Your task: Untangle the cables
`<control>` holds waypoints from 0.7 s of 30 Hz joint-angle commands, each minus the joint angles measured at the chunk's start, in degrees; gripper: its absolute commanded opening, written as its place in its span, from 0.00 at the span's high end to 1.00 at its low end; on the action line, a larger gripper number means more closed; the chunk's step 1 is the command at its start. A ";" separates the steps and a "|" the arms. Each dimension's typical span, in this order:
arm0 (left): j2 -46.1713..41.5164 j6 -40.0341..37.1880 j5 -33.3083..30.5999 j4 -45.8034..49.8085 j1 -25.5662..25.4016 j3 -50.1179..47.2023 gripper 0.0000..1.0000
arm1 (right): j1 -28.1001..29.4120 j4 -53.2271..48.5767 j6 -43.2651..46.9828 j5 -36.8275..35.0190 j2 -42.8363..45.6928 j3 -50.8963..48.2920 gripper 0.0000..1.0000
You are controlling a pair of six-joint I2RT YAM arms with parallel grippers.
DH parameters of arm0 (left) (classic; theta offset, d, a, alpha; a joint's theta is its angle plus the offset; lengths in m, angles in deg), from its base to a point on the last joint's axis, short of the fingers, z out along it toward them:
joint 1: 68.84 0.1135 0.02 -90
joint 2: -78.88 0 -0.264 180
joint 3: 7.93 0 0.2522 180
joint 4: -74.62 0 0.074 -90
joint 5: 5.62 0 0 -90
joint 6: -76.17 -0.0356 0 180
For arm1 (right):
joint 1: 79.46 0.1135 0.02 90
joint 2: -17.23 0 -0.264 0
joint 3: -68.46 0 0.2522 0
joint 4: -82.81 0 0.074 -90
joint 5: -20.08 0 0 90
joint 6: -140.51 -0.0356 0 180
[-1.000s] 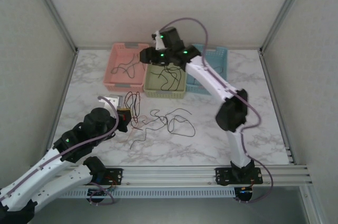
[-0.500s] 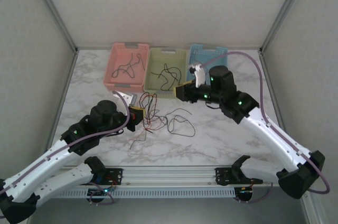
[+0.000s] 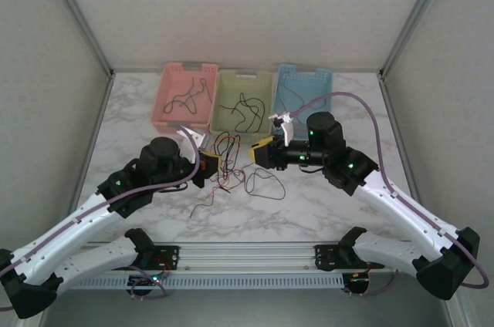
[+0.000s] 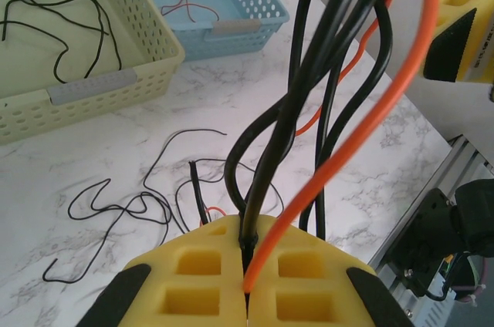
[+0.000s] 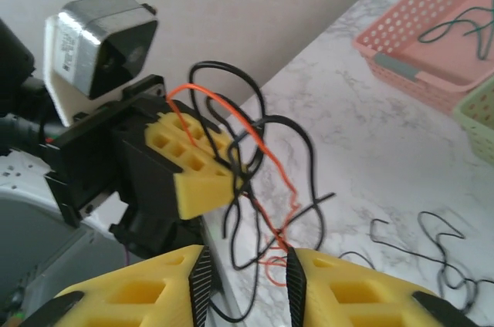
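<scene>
Black and orange cables (image 3: 226,165) are clamped by the tightly closed left gripper (image 3: 208,163); the part-open, empty right gripper (image 3: 258,151) is poised at their 3 o'clock.

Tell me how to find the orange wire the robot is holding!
Start at the marble table, left of the middle, where the left claw pinches a bunch of wires. The orange wire rises from between its yellow fingers. The wires beside it are black; this one is bright orange.
</scene>
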 commanded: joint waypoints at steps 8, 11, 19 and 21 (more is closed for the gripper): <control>0.46 -0.78 1.91 -0.30 -0.06 2.93 1.00 | 3.01 4.63 -1.85 1.83 -5.20 1.91 0.58; 0.59 -0.72 1.94 -0.52 -0.06 2.87 1.00 | 3.30 4.54 -1.86 2.01 -5.97 2.37 0.57; 1.21 -0.10 2.68 -1.01 -0.06 2.56 1.00 | 3.67 5.70 -2.45 1.31 -6.43 2.65 0.57; 1.16 -0.14 2.99 -0.81 -0.05 2.64 1.00 | 3.63 6.24 -2.78 1.30 -6.82 2.64 0.58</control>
